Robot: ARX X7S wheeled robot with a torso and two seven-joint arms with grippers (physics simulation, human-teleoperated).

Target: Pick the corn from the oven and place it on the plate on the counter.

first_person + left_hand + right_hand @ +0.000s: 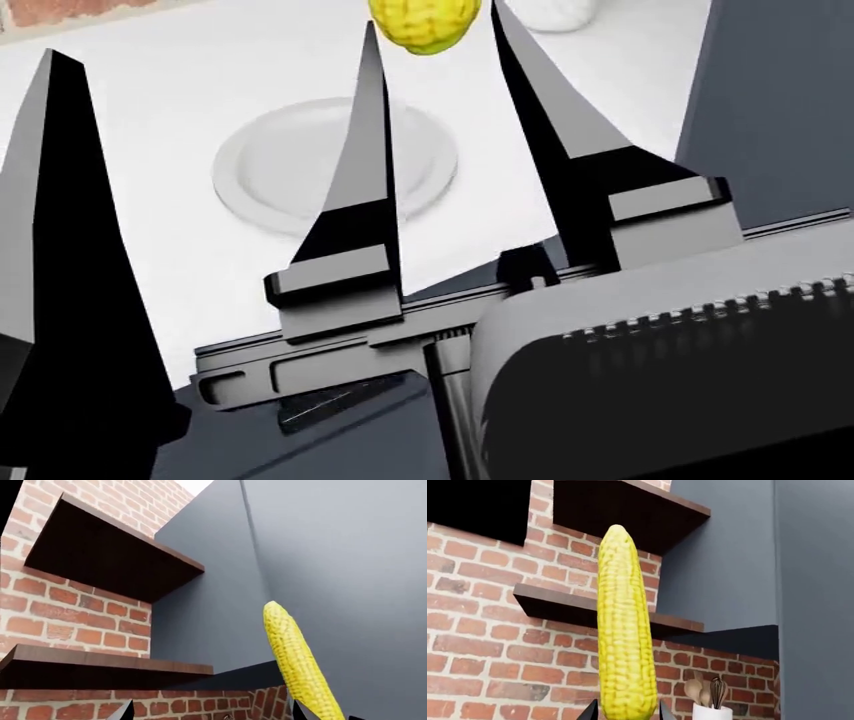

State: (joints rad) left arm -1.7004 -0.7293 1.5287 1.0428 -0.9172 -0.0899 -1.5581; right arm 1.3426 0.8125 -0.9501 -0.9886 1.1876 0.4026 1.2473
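My right gripper [627, 711] is shut on the bright yellow corn [624, 630], which stands upright between its black fingers. In the head view this gripper [434, 15] holds the corn [424, 25] above the far side of the round white plate [287, 170], which lies on the white counter [160, 110]. My left gripper [212, 713] is open and empty, its fingers wide apart, and the corn [297, 660] shows just beside one fingertip. One of its black fingers [67, 230] rises at the head view's left. The oven is out of view.
A dark grey tall cabinet [781, 100] stands at the counter's right. A brick wall with dark wooden shelves [580, 607] runs behind. A white jar of utensils [712, 711] stands at the back of the counter, behind the corn.
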